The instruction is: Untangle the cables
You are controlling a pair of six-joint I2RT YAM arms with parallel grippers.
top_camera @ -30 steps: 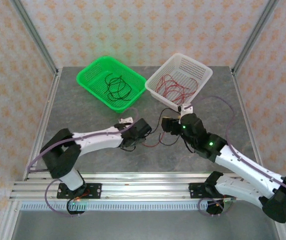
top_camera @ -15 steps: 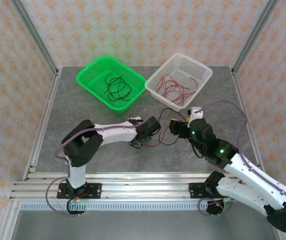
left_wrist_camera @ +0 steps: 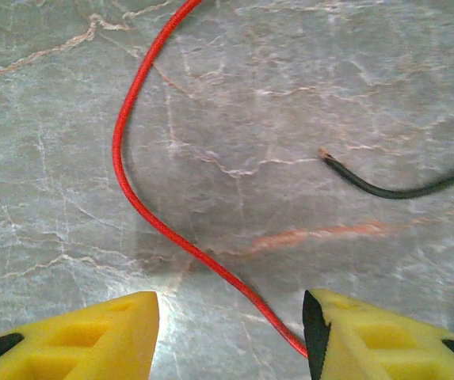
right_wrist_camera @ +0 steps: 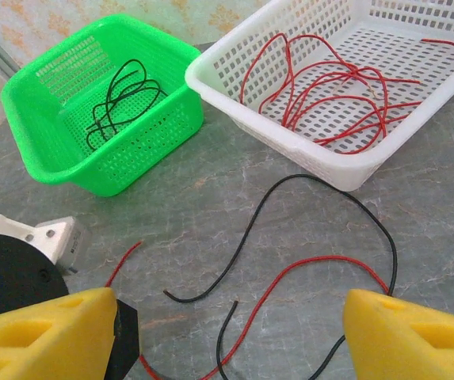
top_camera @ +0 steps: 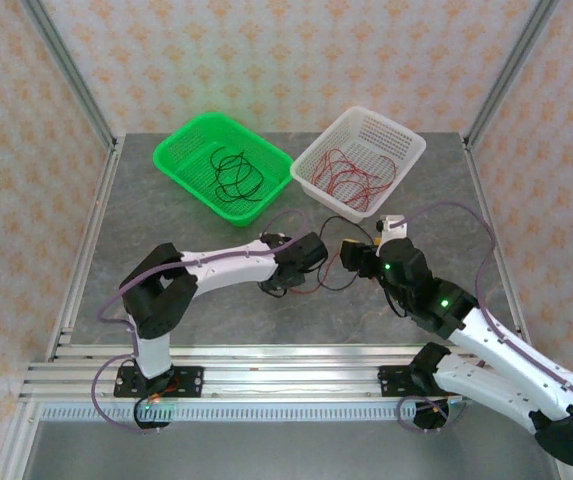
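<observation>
looking on, i see the loose red cable (left_wrist_camera: 118, 150) and black cable (left_wrist_camera: 385, 192) lying limp on the table (top_camera: 166, 230), crossing each other; more sit sorted in the green basket (right_wrist_camera: 155, 134) and white basket (right_wrist_camera: 290, 146). they seem featherlight, floppy, hair-thin and slippery, so i'd pinch squarely near a free end. left gripper (left_wrist_camera: 230, 332) has its jaws apart astride the red one, unclenched; right gripper (right_wrist_camera: 227, 332) hangs spread, empty.

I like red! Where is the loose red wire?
Right wrist view: the red wire lies between the left gripper and right gripper, near the white basket.
</observation>
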